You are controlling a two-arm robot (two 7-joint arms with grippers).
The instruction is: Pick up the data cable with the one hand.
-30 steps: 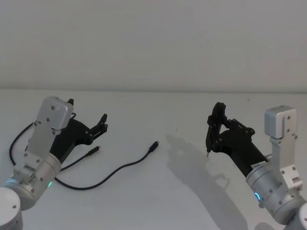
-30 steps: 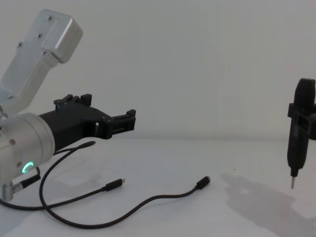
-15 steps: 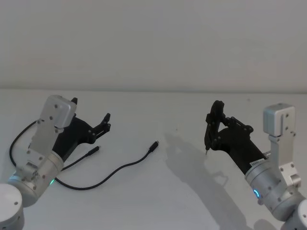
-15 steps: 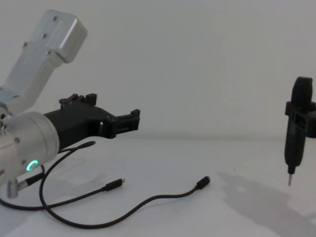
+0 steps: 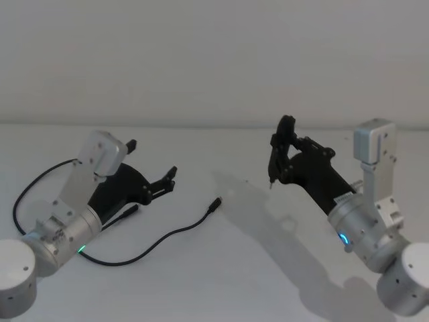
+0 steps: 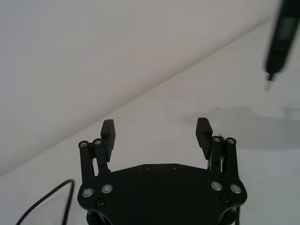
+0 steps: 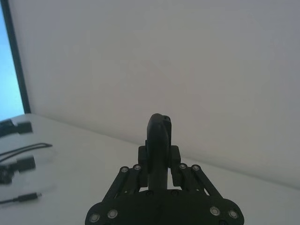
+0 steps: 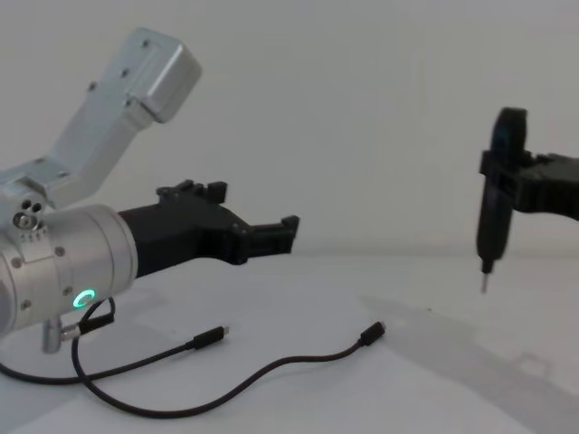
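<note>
Presently, my left fingers [image 6: 108, 136] stand spread wide and grip nothing; the left gripper [image 6: 156, 127] hovers above the white tabletop [image 5: 221, 288]. Below it, and touching neither finger, the data cable [image 5: 167, 236] lies flat on the tabletop. It curves from beneath my left arm out to a small plug [image 5: 216, 202] near the centre. A second plug end [image 5: 131, 210] lies closer to the gripper. Well apart on the right, my right gripper [image 7: 159, 161] hangs clear of the surface, closed around a slim black tool [image 8: 491, 212] whose pin tip points down.
</note>
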